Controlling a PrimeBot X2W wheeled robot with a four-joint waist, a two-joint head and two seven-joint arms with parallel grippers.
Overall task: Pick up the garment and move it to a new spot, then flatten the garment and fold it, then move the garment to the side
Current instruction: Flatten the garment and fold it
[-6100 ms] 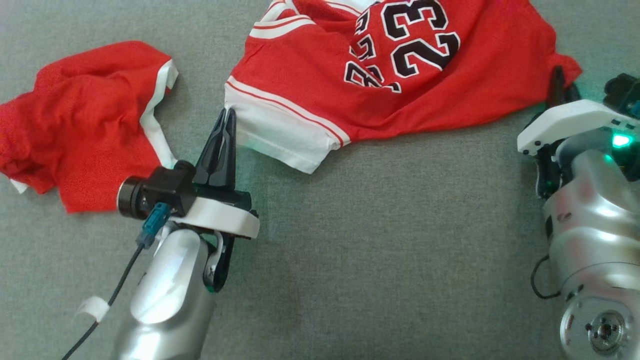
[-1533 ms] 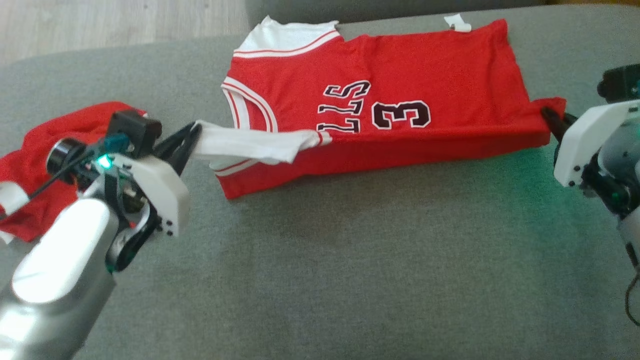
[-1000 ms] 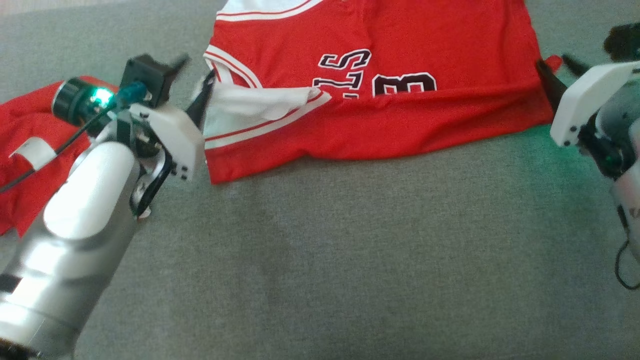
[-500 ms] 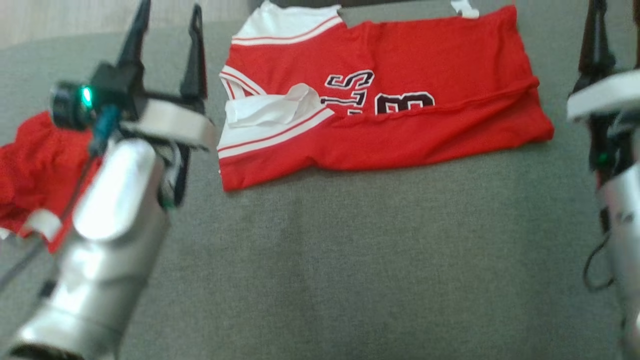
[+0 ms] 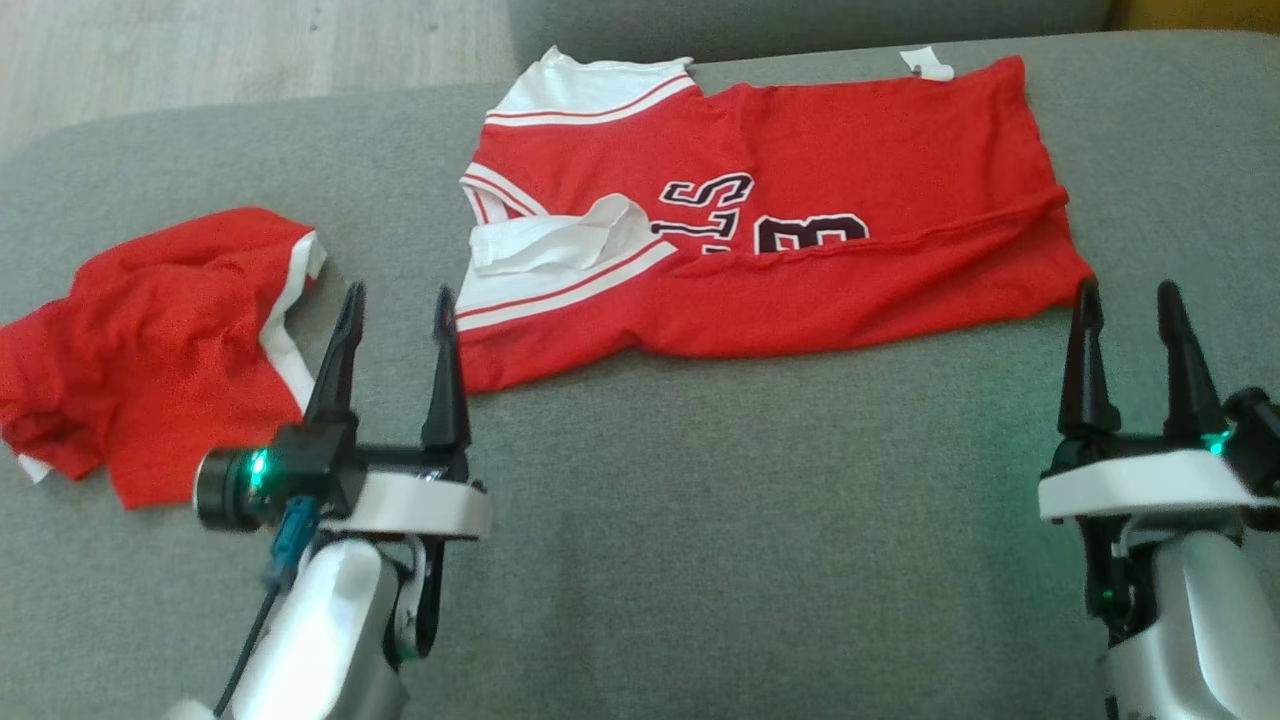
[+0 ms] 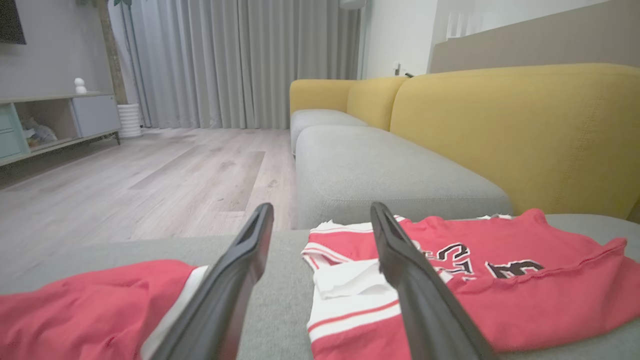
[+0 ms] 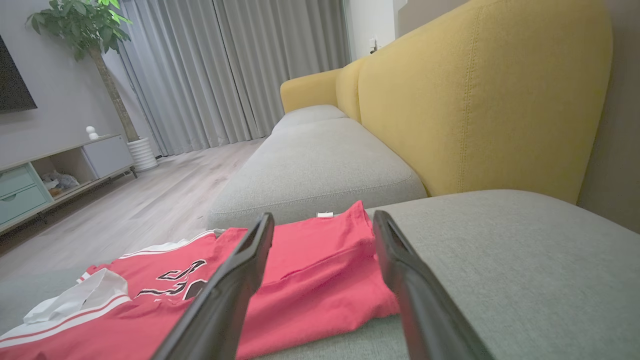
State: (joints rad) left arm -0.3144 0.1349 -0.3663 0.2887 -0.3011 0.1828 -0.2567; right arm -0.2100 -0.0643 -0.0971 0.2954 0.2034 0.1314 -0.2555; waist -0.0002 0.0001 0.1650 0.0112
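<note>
Item: red jersey, one, lying on the grey sofa cushion at the far middle of the head view.
Hidden: the near long edge is folded up over the body and covers the lower half of the black lettering and the number. A white sleeve is crumpled on top at the collar end.
Long axis: across the cushion, with the white-trimmed collar end to the robot's left and the hem to its right. One white label sits at the far hem corner.
Also: red shorts, one, bunched well to the left, cut by the frame edge.
Grippers, two: left gripper and right gripper, both with fingers spread, empty, on the near side of the jersey and clear of it.
Surroundings: yellow backrest, wood floor.
</note>
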